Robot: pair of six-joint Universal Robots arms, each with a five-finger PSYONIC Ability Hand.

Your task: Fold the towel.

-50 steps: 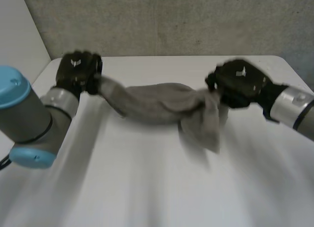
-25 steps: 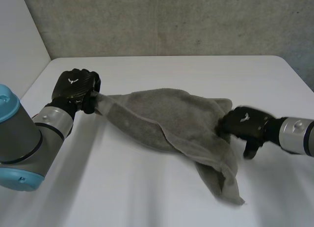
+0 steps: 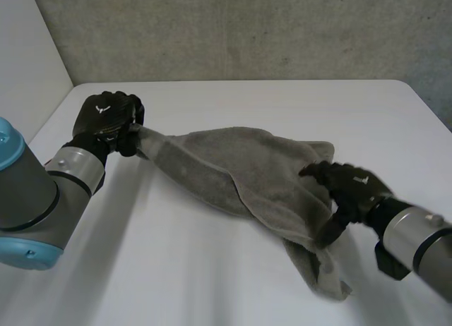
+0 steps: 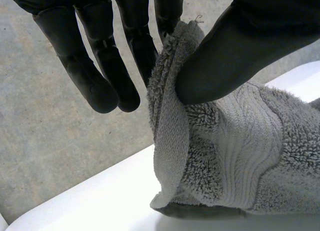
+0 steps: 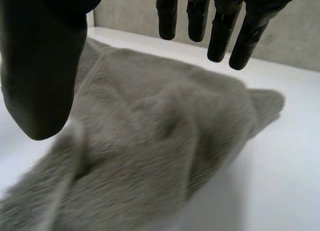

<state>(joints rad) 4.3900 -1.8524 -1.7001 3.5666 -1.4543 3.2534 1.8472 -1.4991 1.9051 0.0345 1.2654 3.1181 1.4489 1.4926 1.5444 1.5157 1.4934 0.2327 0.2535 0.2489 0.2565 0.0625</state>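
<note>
The grey towel point(image 3: 240, 164) lies bunched across the white table point(image 3: 198, 269), one end trailing toward the near right. My left hand point(image 3: 106, 121) holds the towel's far-left corner well above the table. In the left wrist view its thumb point(image 4: 235, 46) presses that corner of the towel point(image 4: 225, 141) against the fingers. My right hand point(image 3: 346, 188) hovers over the towel's right part with its fingers spread. In the right wrist view the thumb point(image 5: 40, 66) and fingers stand apart above the towel point(image 5: 160, 141) and hold nothing.
A grey concrete wall point(image 3: 247, 29) runs behind the table. The table's right edge point(image 3: 424, 104) lies beyond my right arm. Bare table surface stretches along the near side.
My right hand has let go of the towel and come down. The towel has dropped from a stretched hang onto the table. My left hand keeps its corner, lower.
</note>
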